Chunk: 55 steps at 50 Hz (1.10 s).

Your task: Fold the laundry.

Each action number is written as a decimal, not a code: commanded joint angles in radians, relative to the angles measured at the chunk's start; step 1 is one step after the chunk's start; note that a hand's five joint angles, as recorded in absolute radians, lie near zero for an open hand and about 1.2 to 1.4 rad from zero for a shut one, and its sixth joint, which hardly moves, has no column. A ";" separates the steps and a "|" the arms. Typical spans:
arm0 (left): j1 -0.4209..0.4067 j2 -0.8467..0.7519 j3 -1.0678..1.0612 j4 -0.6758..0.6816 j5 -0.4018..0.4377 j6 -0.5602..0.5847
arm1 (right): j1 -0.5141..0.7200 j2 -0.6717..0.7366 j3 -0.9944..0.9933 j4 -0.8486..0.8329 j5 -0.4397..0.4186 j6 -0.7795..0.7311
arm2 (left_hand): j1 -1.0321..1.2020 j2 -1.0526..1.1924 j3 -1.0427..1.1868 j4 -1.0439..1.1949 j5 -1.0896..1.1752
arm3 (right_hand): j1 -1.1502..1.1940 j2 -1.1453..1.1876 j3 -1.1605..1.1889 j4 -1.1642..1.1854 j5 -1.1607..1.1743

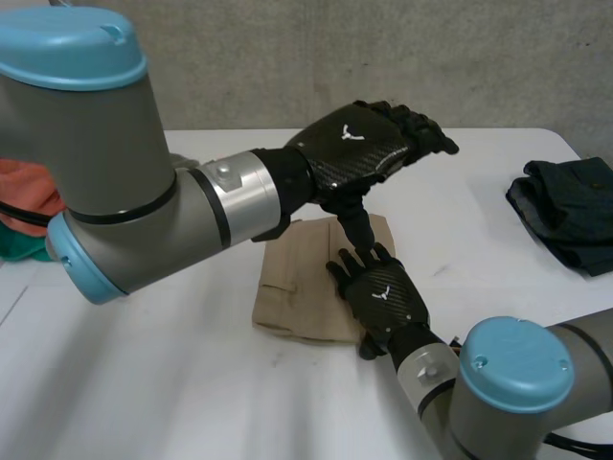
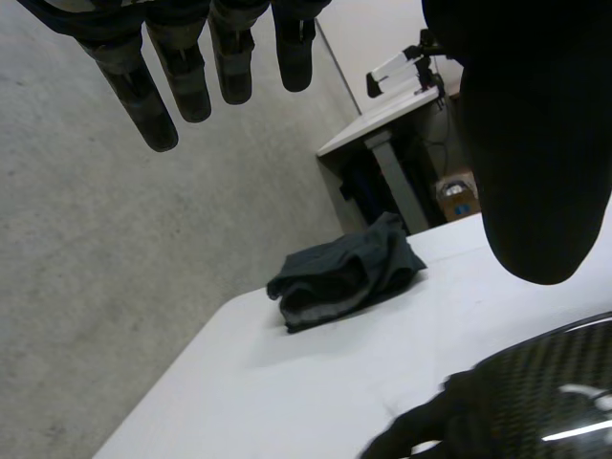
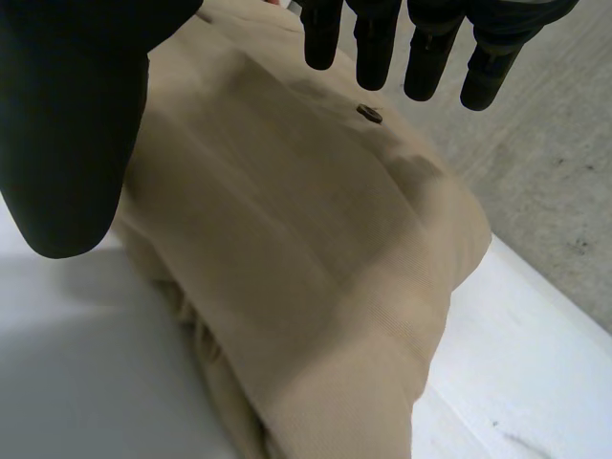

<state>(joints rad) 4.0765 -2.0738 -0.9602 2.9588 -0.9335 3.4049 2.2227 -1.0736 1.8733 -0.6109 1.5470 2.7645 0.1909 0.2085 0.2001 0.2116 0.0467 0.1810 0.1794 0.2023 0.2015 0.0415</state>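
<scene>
Two hands in the head view: the left hand (image 1: 369, 144) hangs above the white table (image 1: 192, 383), fingers straight, holding nothing. The right hand (image 1: 383, 292) is over the right part of the folded tan garment (image 1: 292, 287) mid-table. A dark garment (image 1: 565, 206) lies crumpled well off to the right, and an orange and green cloth (image 1: 24, 216) is at the left edge.

Left wrist view: straight fingers (image 2: 182, 81), thumb wide apart, nothing between them, dark garment beyond.

Right wrist view: fingers (image 3: 426, 48) straight, nothing gripped, tan garment under the palm, small button (image 3: 369, 114) by the fingertips.
</scene>
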 commanded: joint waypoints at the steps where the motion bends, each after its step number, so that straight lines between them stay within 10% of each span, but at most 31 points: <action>1: -0.018 -0.015 -0.006 0.003 -0.011 0.001 | -0.012 0.115 -0.062 -0.115 0.008 -0.061 | -0.016 -0.033 -0.025 -0.036 -0.046 | -0.007 -0.005 -0.028 -0.027 -0.042; 14: -0.021 -0.014 -0.006 0.008 -0.014 0.001 | -0.014 0.156 -0.131 -0.162 0.001 -0.108 | -0.016 -0.033 -0.025 -0.036 -0.046 | 0.221 0.222 0.199 0.200 0.186; 22: -0.016 -0.008 -0.006 0.009 -0.019 0.001 | -0.017 0.202 -0.236 -0.148 -0.001 -0.103 | -0.016 -0.033 -0.025 -0.036 -0.046 | 1.215 1.216 1.193 1.194 1.180; 42: 0.022 0.078 0.012 0.046 -0.027 -0.009 | -0.360 0.086 -0.465 -0.159 -0.079 -0.074 | -0.016 -0.033 -0.025 -0.036 -0.046 | 1.215 1.217 1.194 1.195 1.180; 55: 0.019 0.083 -0.005 0.057 -0.024 -0.047 | -0.768 0.211 -0.744 -0.168 -0.332 0.202 | -0.013 -0.030 -0.022 -0.033 -0.043 | 1.215 1.217 1.194 1.195 1.180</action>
<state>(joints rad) 4.0994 -1.9881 -0.9524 3.0160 -0.9575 3.3622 1.5980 -0.9499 1.2323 -0.7751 1.3241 2.8260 0.1909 0.2081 0.2001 0.2117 0.0467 0.9568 1.1523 1.1640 1.1960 0.9612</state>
